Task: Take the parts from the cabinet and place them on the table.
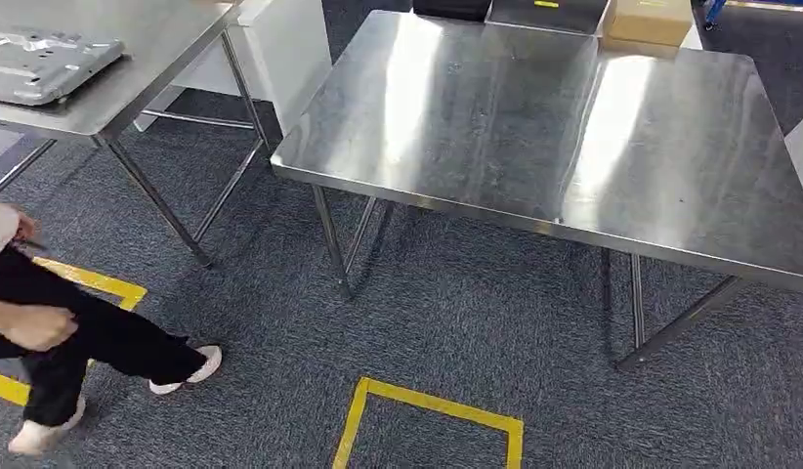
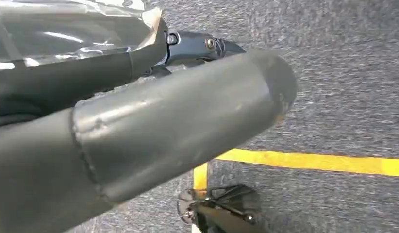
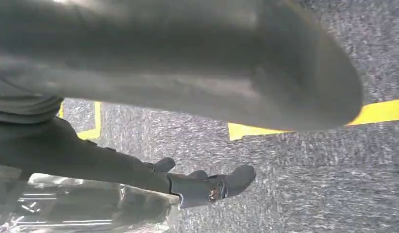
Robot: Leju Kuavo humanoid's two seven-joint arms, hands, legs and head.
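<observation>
A steel table (image 1: 573,147) stands ahead in the head view, its top bare and shiny. A flat grey moulded part (image 1: 41,63) lies on a second steel table (image 1: 153,49) at the far left. My left hand (image 2: 178,121) hangs over the carpet, its thick grey thumb apart from the dark fingers (image 2: 202,46), with nothing in it. My right hand (image 3: 188,73) also hangs low over the carpet. Its thumb is apart from the dark fingers (image 3: 212,187), and it holds nothing.
A person in black trousers and white shoes (image 1: 75,342) steps across the carpet at the lower left. Yellow tape marks (image 1: 427,410) lie on the floor in front of the table. A cardboard box (image 1: 647,20) sits beyond the table's far edge.
</observation>
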